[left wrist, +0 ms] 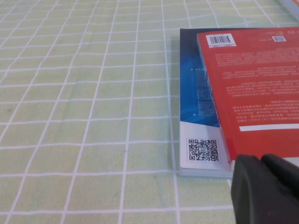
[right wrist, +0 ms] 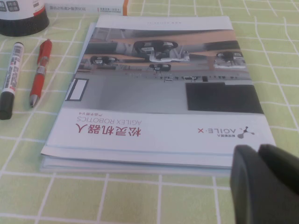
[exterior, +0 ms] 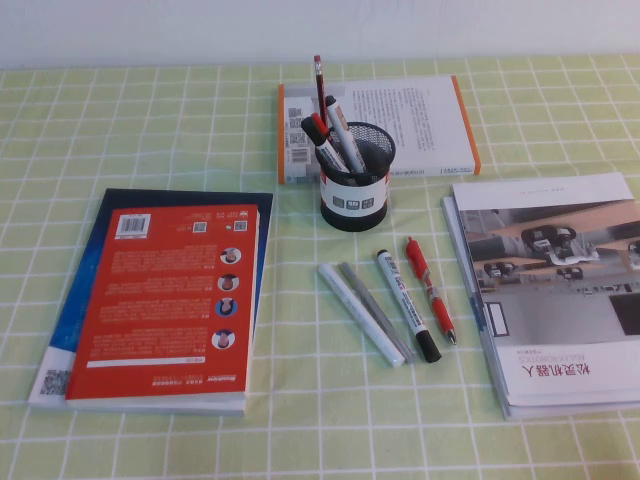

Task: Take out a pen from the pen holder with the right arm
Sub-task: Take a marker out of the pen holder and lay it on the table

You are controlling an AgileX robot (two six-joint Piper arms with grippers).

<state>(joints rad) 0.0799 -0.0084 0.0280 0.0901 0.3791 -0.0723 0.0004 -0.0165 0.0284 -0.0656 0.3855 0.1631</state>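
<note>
**gridcloth_guy:** Where's the pen holder [exterior: 357, 185] in all this?

**mesh_cup:** Middle of the table, a bit toward the far side, standing upright on the green checked cloth [exterior: 300, 420]. A red pencil [exterior: 319, 85] and a few markers [exterior: 345, 135] poke out the top. From above it overlaps the near edge of the orange-edged book [exterior: 400, 125] lying flat behind it.

**gridcloth_guy:** Any room around it?

**mesh_cup:** To its left there's bare cloth, then the red book [exterior: 175, 300], which lies on a blue book [exterior: 85, 300]. In front of it four loose ones lie side by side: white pen [exterior: 360, 313], grey pen [exterior: 372, 309], black-capped marker [exterior: 407, 304], red pen [exterior: 429, 288]. The brochure stack [exterior: 555, 290] is on the right. Its left edge is near the red pen but not touching.

**gridcloth_guy:** I can't find the arms from above.

**mesh_cup:** Yeah, the high view shows neither, only the wrist cams do. The right gripper [right wrist: 258, 151] hovers at the near edge of the brochure stack, well apart from the holder, fingers pressed together and empty. That cam also catches the holder's base plus the black-capped marker and red pen. The left gripper [left wrist: 261, 161] sits at the near edge of the two books, fingers squeezed together too by the look of it, holding nothing. Its cam shows the QR code on the blue cover up close, with bare cloth past the books' side edge.
</note>
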